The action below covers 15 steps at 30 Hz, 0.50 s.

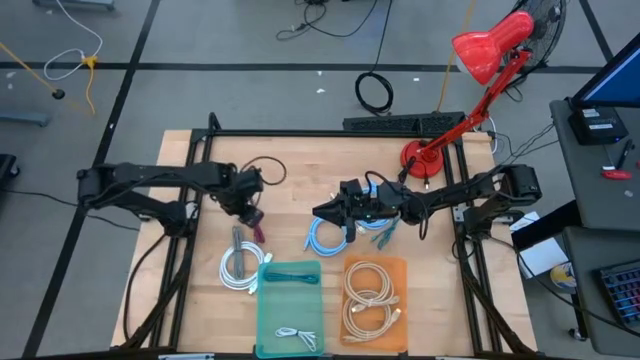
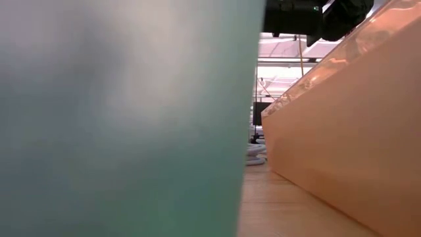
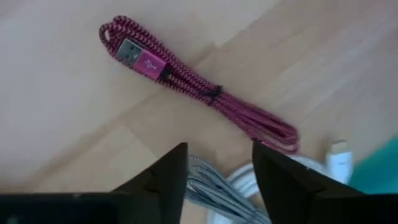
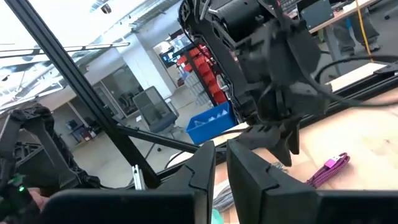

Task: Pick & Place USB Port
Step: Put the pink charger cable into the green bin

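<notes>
A magenta braided USB cable (image 3: 205,93), bundled with a tie, lies flat on the wooden table, its plug (image 3: 134,53) at one end. It also shows in the high view (image 1: 256,224) and the right wrist view (image 4: 329,168). My left gripper (image 3: 217,165) hangs open just above it, pointing down (image 1: 250,208), with nothing between its fingers. My right gripper (image 1: 322,212) is held level above the table's middle. Its fingers (image 4: 221,165) are shut and I see nothing in them.
A grey cable (image 1: 238,240) and a white coil (image 1: 240,268) lie near the magenta one. A light blue coil (image 1: 325,236) lies mid-table. At the near edge stand a green tray (image 1: 262,320) and an orange tray (image 1: 400,268), both holding cables. A red lamp (image 1: 435,155) stands at the back right.
</notes>
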### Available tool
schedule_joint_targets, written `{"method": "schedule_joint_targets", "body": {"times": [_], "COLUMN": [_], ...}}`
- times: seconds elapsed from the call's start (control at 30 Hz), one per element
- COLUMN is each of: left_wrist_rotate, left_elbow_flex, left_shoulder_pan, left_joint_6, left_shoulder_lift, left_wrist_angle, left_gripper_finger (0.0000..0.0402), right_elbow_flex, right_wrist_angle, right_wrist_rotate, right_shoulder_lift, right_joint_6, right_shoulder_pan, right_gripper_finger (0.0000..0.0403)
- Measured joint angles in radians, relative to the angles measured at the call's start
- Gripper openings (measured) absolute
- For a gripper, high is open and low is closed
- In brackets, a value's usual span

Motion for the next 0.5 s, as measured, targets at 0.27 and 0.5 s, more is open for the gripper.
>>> {"method": "schedule_joint_targets", "body": {"times": [0.27, 0.5], "left_wrist_rotate": [-0.065, -0.284], "left_elbow_flex": [0.000, 0.000], "left_shoulder_pan": [-0.135, -0.251], "left_joint_6": [0.657, 1.103], "left_shoulder_lift": [0.039, 0.039], "left_wrist_angle": [0.120, 0.131], "left_gripper_finger": [0.0208, 0.0190], "right_elbow_flex": [0.000, 0.000], "right_wrist_angle": [0.000, 0.000], "right_wrist_rotate": [0.000, 0.000], "right_shoulder_lift": [0.000, 0.000], "right_joint_6": [0.000, 0.000], "right_shoulder_pan": [0.000, 0.000], "right_gripper_finger": [0.0029, 0.0027]}}
